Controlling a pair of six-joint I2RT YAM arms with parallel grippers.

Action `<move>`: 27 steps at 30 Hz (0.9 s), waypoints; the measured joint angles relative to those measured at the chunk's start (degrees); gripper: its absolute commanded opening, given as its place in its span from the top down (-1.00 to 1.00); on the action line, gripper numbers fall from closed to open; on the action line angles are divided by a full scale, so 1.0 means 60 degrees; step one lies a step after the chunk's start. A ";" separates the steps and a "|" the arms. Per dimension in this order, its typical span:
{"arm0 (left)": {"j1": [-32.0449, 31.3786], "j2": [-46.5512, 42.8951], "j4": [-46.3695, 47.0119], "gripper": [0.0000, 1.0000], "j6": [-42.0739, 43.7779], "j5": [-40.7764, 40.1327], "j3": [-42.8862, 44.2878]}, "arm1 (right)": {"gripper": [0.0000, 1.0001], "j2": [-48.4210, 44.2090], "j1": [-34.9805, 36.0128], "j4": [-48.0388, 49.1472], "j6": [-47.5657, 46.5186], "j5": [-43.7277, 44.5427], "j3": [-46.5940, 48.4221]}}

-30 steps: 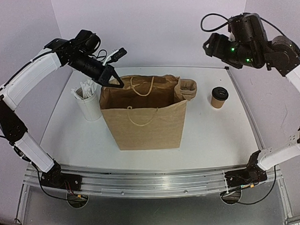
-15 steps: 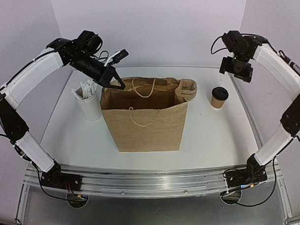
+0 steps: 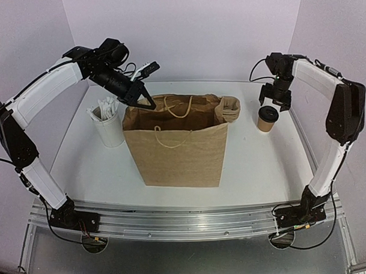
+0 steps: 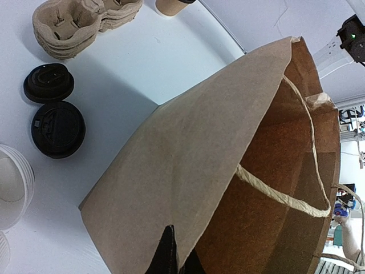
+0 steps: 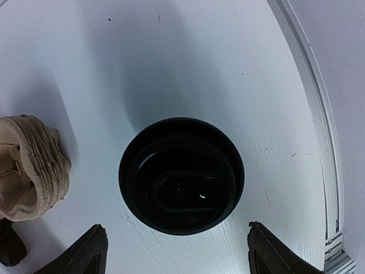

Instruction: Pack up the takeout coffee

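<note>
The takeout coffee (image 3: 267, 118), a small brown cup with a black lid, stands on the white table right of the brown paper bag (image 3: 176, 143). My right gripper (image 3: 272, 101) hangs open just above it; in the right wrist view the black lid (image 5: 181, 174) lies between and ahead of my spread fingertips (image 5: 85, 254). My left gripper (image 3: 148, 102) is shut on the bag's back left rim; in the left wrist view the fingertips (image 4: 166, 257) pinch the paper edge (image 4: 194, 188) and the bag stands open.
A tall white cup of wrapped straws (image 3: 107, 124) stands left of the bag. A stack of cardboard cup carriers (image 3: 229, 108) sits behind the bag's right corner, also in the right wrist view (image 5: 28, 165). Loose black lids (image 4: 54, 117) lie behind the bag.
My right arm has swung down and inward from high at the right to just over the coffee cup. My left gripper has stayed on the bag rim, shifted slightly right.
</note>
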 measured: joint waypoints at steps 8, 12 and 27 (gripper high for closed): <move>0.0000 0.0041 -0.0008 1.00 0.0003 -0.0004 0.0031 | -0.57 0.0595 -0.0006 -0.0041 -0.0344 -0.0106 0.0218; 0.0000 0.0041 -0.0008 1.00 0.0004 -0.0007 0.0035 | -0.57 0.0937 -0.0064 -0.0037 -0.0402 -0.0146 0.0476; 0.0000 0.0065 -0.0008 1.00 0.0021 -0.0007 0.0049 | -0.66 0.1125 -0.0283 -0.0363 -0.0412 -0.0034 0.1129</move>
